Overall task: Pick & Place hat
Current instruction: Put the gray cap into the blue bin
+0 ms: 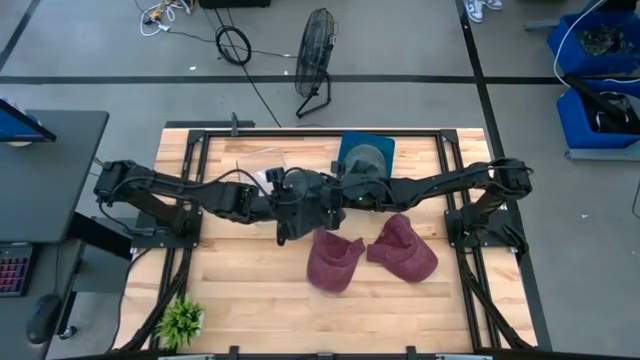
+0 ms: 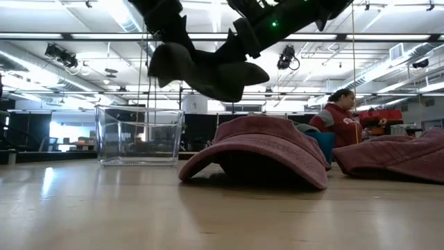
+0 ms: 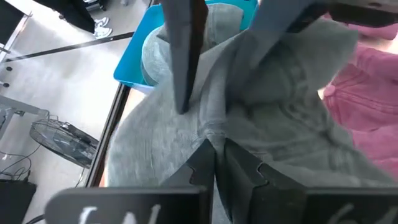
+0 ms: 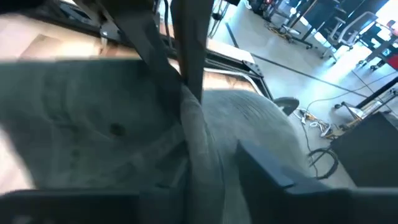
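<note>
A grey hat point(image 1: 318, 197) hangs in the air between both arms over the table's middle. In the low view the grey hat point(image 2: 208, 75) is clear of the wood. My left gripper point(image 3: 216, 163) is shut on it. My right gripper point(image 3: 227, 59) comes from the opposite side, its fingers on either side of a bunched fold. Two maroon hats point(image 1: 335, 261) point(image 1: 403, 249) lie brim-down on the table nearer the front. A blue bin point(image 1: 368, 149) at the far edge holds another grey hat. My left gripper pinches a fold of the grey hat's cloth point(image 3: 211, 134) between its two fingers, reaching slantwise down from the table's left; the hat is lifted clear and sags away from the fingers. My right gripper holds a bunched ridge of the hat point(image 3: 230, 74) between its fingers point(image 3: 183, 68), coming from the table's right; one layer or several cannot be told.
A clear plastic container point(image 1: 262, 160) stands on the far left of the table. A small green plant point(image 1: 182, 320) sits at the near left corner. A person point(image 2: 340, 118) sits beyond the table. A fan point(image 1: 318, 55) stands on the floor behind it.
</note>
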Robot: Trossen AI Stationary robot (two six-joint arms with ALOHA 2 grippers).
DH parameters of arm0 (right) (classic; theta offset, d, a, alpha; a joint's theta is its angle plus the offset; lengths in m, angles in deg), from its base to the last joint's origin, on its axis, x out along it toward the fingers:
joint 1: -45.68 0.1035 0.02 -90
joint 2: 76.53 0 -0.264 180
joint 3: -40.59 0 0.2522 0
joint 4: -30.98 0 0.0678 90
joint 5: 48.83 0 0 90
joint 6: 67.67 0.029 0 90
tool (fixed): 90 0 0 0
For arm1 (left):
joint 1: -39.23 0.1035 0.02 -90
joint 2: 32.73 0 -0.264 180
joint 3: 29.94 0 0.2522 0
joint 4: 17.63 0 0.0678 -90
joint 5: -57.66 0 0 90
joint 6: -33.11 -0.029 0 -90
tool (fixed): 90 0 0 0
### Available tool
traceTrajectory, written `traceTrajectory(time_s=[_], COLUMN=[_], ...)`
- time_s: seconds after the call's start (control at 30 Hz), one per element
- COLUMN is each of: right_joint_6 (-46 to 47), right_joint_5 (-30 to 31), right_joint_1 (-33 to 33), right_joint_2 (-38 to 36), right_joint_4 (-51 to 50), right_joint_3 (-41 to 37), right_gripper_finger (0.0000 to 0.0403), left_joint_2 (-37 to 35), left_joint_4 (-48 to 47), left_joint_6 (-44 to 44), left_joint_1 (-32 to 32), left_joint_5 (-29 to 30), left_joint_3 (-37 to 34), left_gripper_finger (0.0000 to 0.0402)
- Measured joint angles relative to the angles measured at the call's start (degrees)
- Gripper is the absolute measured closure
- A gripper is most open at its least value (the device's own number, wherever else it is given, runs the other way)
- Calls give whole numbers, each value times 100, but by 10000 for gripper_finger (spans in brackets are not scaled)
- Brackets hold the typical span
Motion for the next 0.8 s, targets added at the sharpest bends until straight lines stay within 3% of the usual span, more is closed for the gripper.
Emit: traceTrajectory(time_s=[0.13, 0.27, 0.37, 0.57, 0.67, 0.73, 0.8], right_joint_6=[102, 485, 770, 833, 1537, 2331, 3047], right_joint_5=[55, 405, 1368, 4050, 5063, 5095, 4632], right_joint_1=[-13, 38, 128, 163, 85, -2, -131], right_joint_2=[6, 8, -48, -576, -819, -921, -920], right_joint_4=[-190, -274, -503, -1075, -1791, -2491, -3215], right_joint_3=[-9, -11, -13, -13, -13, -9, -9], right_gripper_finger=[381, 380, 376, 395, 388, 388, 391], left_joint_2=[-1, -7, -9, -11, -11, -11, -11], left_joint_4=[-27, -114, -272, -494, -557, -556, -558], left_joint_6=[-2, -2, 161, 373, 438, 489, 548], left_joint_1=[74, 190, 278, 301, 301, 301, 303], left_joint_5=[-12, 7, 30, 225, 227, 239, 240], left_joint_3=[4, 5, 7, 7, 7, 7, 7], left_gripper_finger=[344, 310, 283, 254, 253, 256, 259])
